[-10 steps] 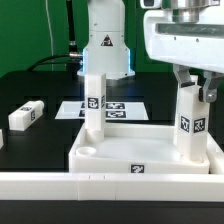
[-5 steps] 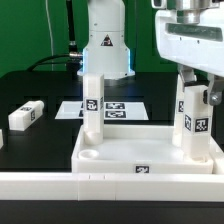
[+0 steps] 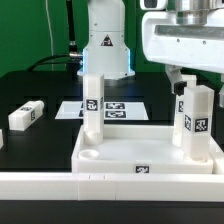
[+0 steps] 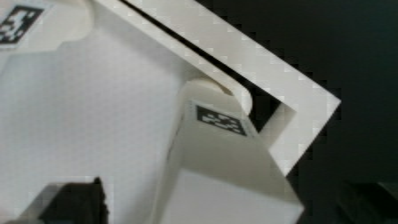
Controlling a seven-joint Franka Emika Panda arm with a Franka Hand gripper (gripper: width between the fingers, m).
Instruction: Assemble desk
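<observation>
The desk's white slab (image 3: 150,153) lies with its raised rim up. Three white legs stand upright in it: one (image 3: 92,108) at the back corner on the exterior view's left, two (image 3: 195,122) at the corners on the exterior view's right. My gripper (image 3: 195,84) hangs over the top of the front right leg, open, its fingers either side of it and apart from it. In the wrist view that leg (image 4: 228,165) rises between my gripper (image 4: 222,206) fingers, and the slab (image 4: 98,110) lies below. A fourth leg (image 3: 28,115) lies loose on the black table at the exterior view's left.
The marker board (image 3: 118,108) lies flat behind the slab, in front of the arm's white base (image 3: 104,50). A long white rail (image 3: 100,186) runs along the front edge of the table.
The jaws have opened off the front right leg, which stays standing in its corner of the slab. The hand has turned slightly above it.
</observation>
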